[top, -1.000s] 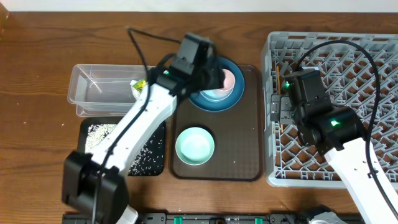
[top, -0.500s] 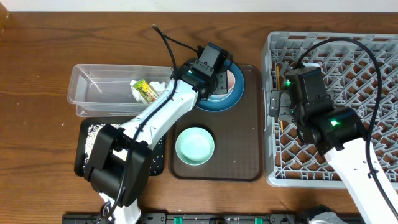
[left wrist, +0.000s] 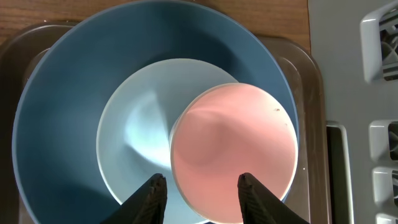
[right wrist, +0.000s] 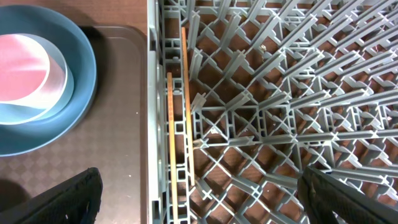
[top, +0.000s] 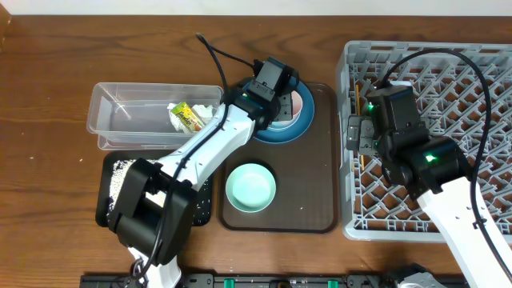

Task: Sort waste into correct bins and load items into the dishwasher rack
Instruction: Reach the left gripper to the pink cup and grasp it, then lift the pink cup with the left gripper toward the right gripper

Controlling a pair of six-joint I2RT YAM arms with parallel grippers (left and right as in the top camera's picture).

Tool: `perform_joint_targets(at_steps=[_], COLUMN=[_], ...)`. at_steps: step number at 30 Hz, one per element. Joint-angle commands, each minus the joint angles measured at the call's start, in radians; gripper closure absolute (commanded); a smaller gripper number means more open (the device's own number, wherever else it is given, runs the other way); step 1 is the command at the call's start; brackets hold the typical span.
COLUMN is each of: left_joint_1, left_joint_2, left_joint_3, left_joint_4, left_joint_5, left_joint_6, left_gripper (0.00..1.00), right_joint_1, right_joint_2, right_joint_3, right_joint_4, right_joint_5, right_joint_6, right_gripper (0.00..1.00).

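The pink-white cup (left wrist: 233, 152) sits inside the small light-blue bowl (left wrist: 137, 137), on the blue plate (left wrist: 56, 124), on the brown serving tray. My left gripper (left wrist: 202, 196) is open just above the cup's near rim; it also shows in the overhead view (top: 278, 94). The mint bowl (top: 250, 186) sits on the same tray. The wrapper (top: 186, 117) and the tissue (top: 205, 112) lie in the clear tub (top: 128, 120). Rice (top: 128, 170) lies in the black tray (top: 105, 196). My right gripper (right wrist: 205, 199) is wide open and empty over the rack's (top: 448, 88) left edge, where the chopsticks (right wrist: 185, 93) lie.
The brown serving tray (top: 308, 184) lies between the two bins and the rack. My left arm crosses over the black tray and the tub's right end. A few rice grains lie on the wooden table to the left (top: 34, 156).
My left gripper has moved down toward the cup, uncovering more of the wrapper and tissue. It is still moving and is closing. The right arm has not moved.
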Motion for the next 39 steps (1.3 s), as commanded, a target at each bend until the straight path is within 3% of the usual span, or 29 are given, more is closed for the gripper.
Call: perform_joint_targets(at_steps=[1, 12, 20, 23, 26, 35, 39], left_joint_1=[-0.003, 0.019, 0.068, 0.086, 0.113, 0.35, 0.459], left_joint_2=[0.045, 0.035, -0.135, -0.219, -0.306, -0.442, -0.434], left_joint_3=[-0.012, -0.006, -0.006, -0.006, -0.006, -0.006, -0.006], left_joint_4=[0.009, 0.01, -0.037, -0.092, -0.164, -0.225, -0.225], left_joint_5=[-0.017, -0.121, -0.065, 0.076, 0.29, 0.901, 1.189], left_joint_6=[0.002, 0.003, 0.003, 0.002, 0.003, 0.003, 0.031], left_gripper=[0.61, 0.89, 0.94, 0.94, 0.94, 0.94, 0.94], right_joint_1=[-0.005, -0.005, -0.006, -0.005, -0.006, -0.056, -0.113], right_joint_2=[0.002, 0.002, 0.002, 0.002, -0.002, -0.121, -0.212], right_joint_3=[0.0, 0.0, 0.0, 0.0, 0.001, 0.002, 0.002], right_joint_4=[0.003, 0.003, 0.0, -0.006, 0.015, 0.064, 0.053], right_joint_5=[0.01, 0.01, 0.011, -0.008, -0.164, -0.924, -1.168], right_joint_6=[0.014, 0.013, 0.002, -0.009, -0.101, -0.541, -0.647], right_gripper=[0.01, 0.01, 0.01, 0.01, 0.01, 0.01, 0.01])
